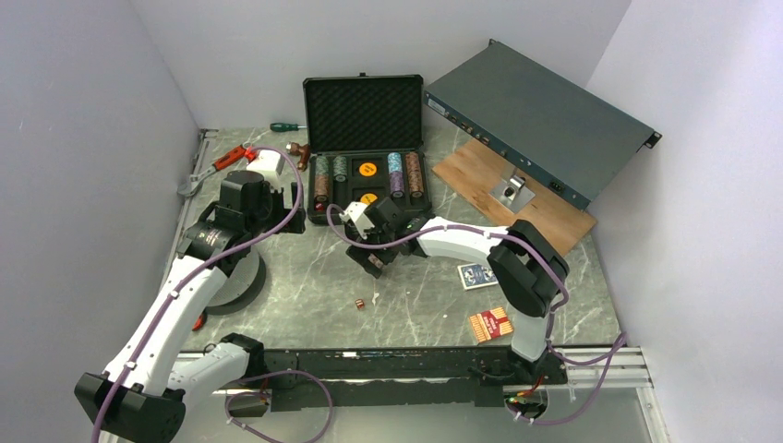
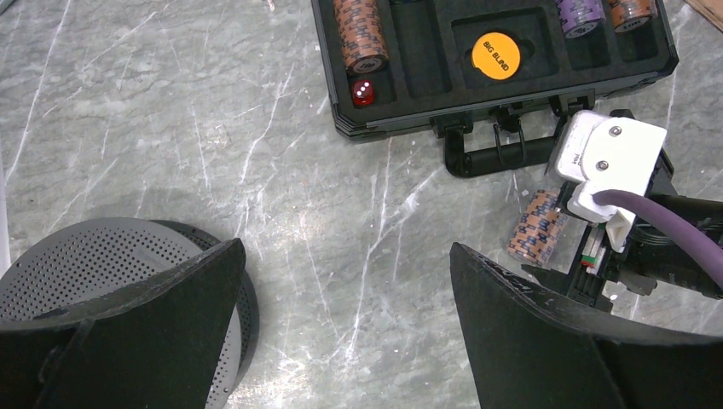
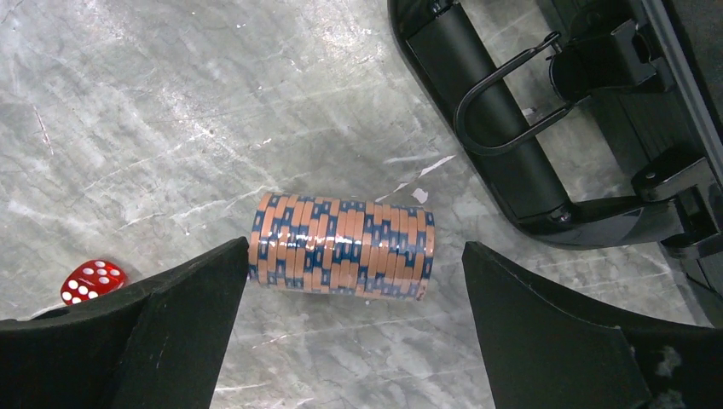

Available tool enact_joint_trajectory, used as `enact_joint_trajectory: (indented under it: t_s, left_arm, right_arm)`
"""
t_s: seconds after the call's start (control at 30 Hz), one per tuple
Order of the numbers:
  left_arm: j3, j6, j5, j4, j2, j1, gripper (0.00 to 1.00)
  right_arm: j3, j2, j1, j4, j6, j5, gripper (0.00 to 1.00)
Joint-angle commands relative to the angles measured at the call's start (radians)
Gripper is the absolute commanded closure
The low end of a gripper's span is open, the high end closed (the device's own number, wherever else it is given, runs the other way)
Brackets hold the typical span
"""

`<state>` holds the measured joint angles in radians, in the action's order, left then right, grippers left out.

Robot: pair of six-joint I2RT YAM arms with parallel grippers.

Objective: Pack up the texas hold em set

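The black case [image 1: 365, 106] lies open at the back, its egg-crate foam lid upright. Its tray [image 2: 409, 115] holds striped chip stacks [image 2: 360, 34], an orange "BIG BLIND" button [image 2: 495, 54] and a red die [image 2: 363, 92]. An orange-and-blue chip stack [image 3: 341, 245] lies on its side on the table before the case handle [image 3: 494, 128]; it also shows in the left wrist view [image 2: 537, 227]. My right gripper [image 3: 354, 332] is open just short of this stack. A red die [image 3: 93, 280] lies in front of it. My left gripper [image 2: 345, 332] is open and empty over bare table.
A blue card deck [image 1: 476, 275] and a red deck [image 1: 491, 323] lie at the front right. A small die [image 1: 360, 304] lies near the front. A grey perforated disc [image 2: 85, 273] sits under the left arm. A grey-green rack box [image 1: 540, 111] leans on a wooden board [image 1: 545, 208].
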<state>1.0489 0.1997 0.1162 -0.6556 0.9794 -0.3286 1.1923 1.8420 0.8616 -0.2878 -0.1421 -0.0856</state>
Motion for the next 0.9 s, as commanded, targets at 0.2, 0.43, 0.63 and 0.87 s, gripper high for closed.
enact_joint_trajectory:
  t_s: [0.2, 0.43, 0.63, 0.87]
  left_arm:
    - [0.005, -0.008, -0.02, 0.025, 0.012, -0.003, 0.04]
    - [-0.007, -0.029, -0.053, 0.044, 0.02, -0.003, 0.04]
    - [-0.022, -0.055, -0.147, 0.084, 0.044, -0.005, 0.05]
    - [0.008, -0.091, -0.202, 0.08, 0.169, -0.062, 0.09]
  right_arm:
    - [0.012, -0.176, -0.007, 0.101, 0.068, 0.159, 0.0]
    - [-0.051, -0.288, -0.131, 0.179, 0.161, 0.129, 0.0]
    - [-0.084, -0.341, -0.147, 0.191, 0.182, 0.197, 0.0]
    - [-0.117, -0.419, -0.15, 0.192, 0.193, 0.24, 0.0]
